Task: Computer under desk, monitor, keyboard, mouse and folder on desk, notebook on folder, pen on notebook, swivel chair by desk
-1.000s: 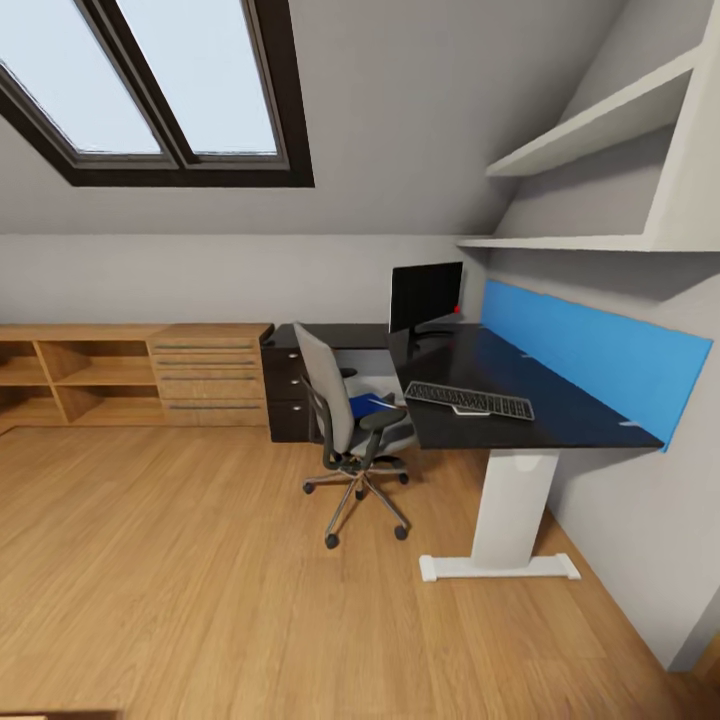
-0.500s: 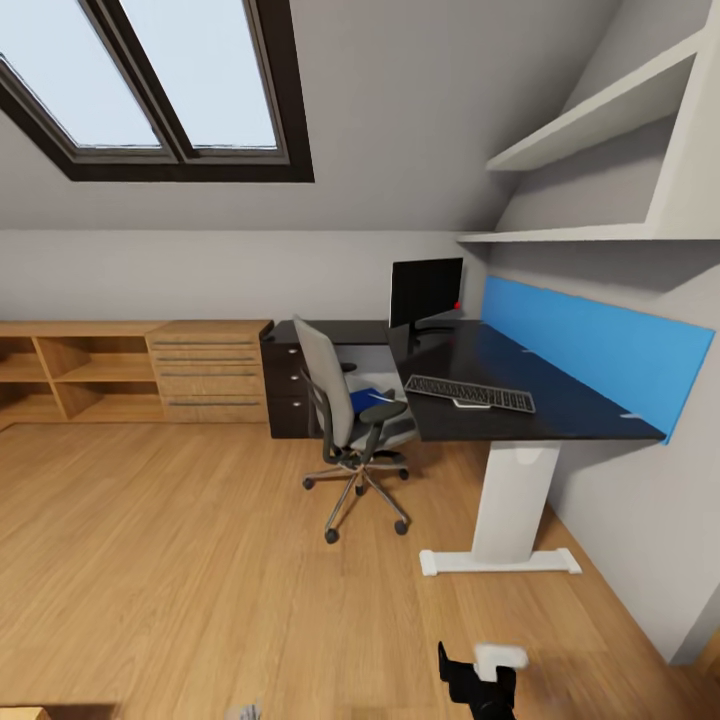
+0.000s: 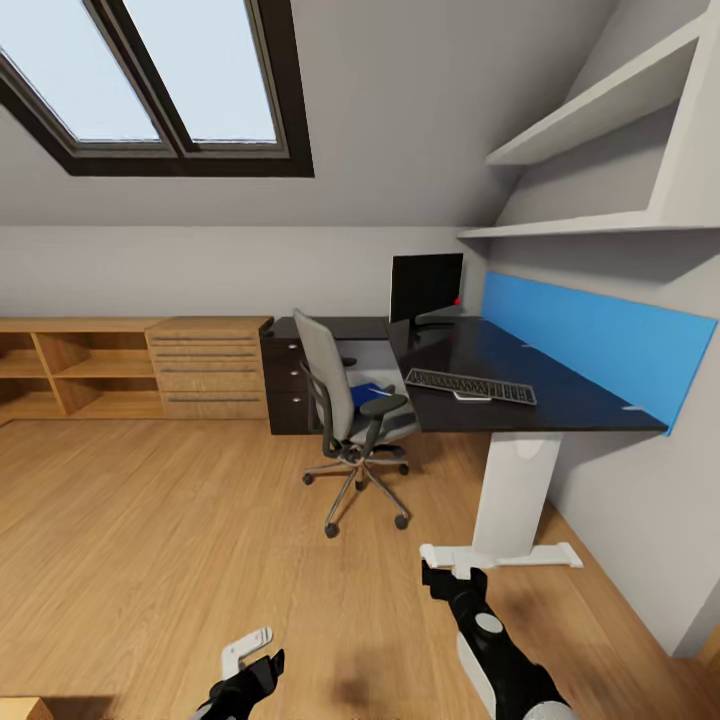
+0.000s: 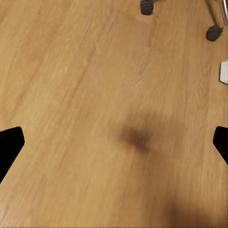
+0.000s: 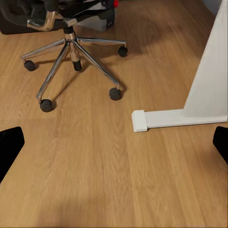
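Two claws rise from the bottom edge of the head view over the light wood floor [image 3: 180, 540] of the grey-walled bedroom: the left claw [image 3: 250, 660] at about 7 o'clock and the right claw [image 3: 445, 575] at about 5 o'clock. In each wrist view the black fingertips [image 4: 10, 145] sit at opposite edges of the picture, so both claws stand wide and hold nothing; the left pair frames bare boards.

The long black L-shaped bench [image 3: 520, 385] on its white pedestal leg [image 3: 512, 490] runs along the right-hand wall at about 2 o'clock, below a long blue wall panel [image 3: 600, 340]. At its far corner stands the wide black flat-screen monitor [image 3: 426, 287] on a curved stand. Nearer along the top lies the slim dark keyboard [image 3: 470, 387], with a small pale flat item touching its near edge — too small to identify.

The grey fabric swivel chair [image 3: 335, 400] with black armrests stands just beside the bench's inner edge, near 12 o'clock, its back towards the dark drawers [image 3: 285, 385]. A bright blue flat folder [image 3: 368, 393] lies on its seat. The right wrist view shows the chair's chrome five-star base [image 5: 71, 52] on casters, well apart from the pedestal's white foot [image 5: 166, 118].

A light wooden drawer chest [image 3: 208, 368] and open shelving stand along the far wall at 10 o'clock — dark-framed skylights [image 3: 150, 80] sit above.
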Motion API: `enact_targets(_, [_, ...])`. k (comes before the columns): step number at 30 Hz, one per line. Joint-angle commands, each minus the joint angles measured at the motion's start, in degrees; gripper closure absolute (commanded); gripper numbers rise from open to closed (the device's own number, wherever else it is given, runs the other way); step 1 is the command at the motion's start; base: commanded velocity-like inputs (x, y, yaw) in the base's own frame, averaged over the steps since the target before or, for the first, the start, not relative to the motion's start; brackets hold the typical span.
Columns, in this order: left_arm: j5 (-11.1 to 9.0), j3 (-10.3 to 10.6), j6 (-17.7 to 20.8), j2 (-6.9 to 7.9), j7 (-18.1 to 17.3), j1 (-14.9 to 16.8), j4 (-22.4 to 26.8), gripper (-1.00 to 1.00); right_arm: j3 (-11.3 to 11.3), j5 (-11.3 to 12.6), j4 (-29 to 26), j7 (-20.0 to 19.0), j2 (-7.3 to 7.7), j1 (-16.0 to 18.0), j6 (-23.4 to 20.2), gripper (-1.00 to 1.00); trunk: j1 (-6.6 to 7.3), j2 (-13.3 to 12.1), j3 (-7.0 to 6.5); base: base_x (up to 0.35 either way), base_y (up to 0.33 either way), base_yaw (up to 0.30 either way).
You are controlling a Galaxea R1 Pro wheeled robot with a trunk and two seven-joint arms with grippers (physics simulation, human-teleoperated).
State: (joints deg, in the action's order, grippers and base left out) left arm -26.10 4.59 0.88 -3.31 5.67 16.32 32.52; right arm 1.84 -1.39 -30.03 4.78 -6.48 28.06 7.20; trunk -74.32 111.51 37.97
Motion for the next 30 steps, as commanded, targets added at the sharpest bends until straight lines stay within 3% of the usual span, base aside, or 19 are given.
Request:
enact_targets(1, [-0.6, 0.4, 0.1, 0.06, 0.5, 0.1, 0.1, -1.00, 0.2, -0.1, 0.1, 0.1, -0.04, 0.3, 0.1, -1.00, -0.22, 0.4, 0.25, 0.000, 0.000, 0.000])
enact_targets(7, [-0.7, 0.1, -0.1, 0.76, 0.5, 0.4, -0.5, -1.00, 0.2, -0.1, 0.1, 0.1, -0.38, 2.2, 0.0, -1.00, -1.54, 2.8, 1.32, 0.000, 0.000, 0.000])
enact_targets(17, [-0.6, 0.4, -0.3, 2.05, 0.3, 0.5, -0.9, -1.00, 0.2, 0.2, 0.8, -0.2, -1.81, 8.2, -2.9, -1.00, -3.73, 6.9, 3.12, 0.000, 0.000, 0.000])
enact_targets(30, [-0.6, 0.4, -0.3, 2.58, 0.3, 0.5, -1.4, -1.00, 0.0, 0.1, 0.6, -0.4, -2.32, 9.2, -2.8, -1.00, -6.59, 12.1, 5.45, 0.000, 0.000, 0.000])
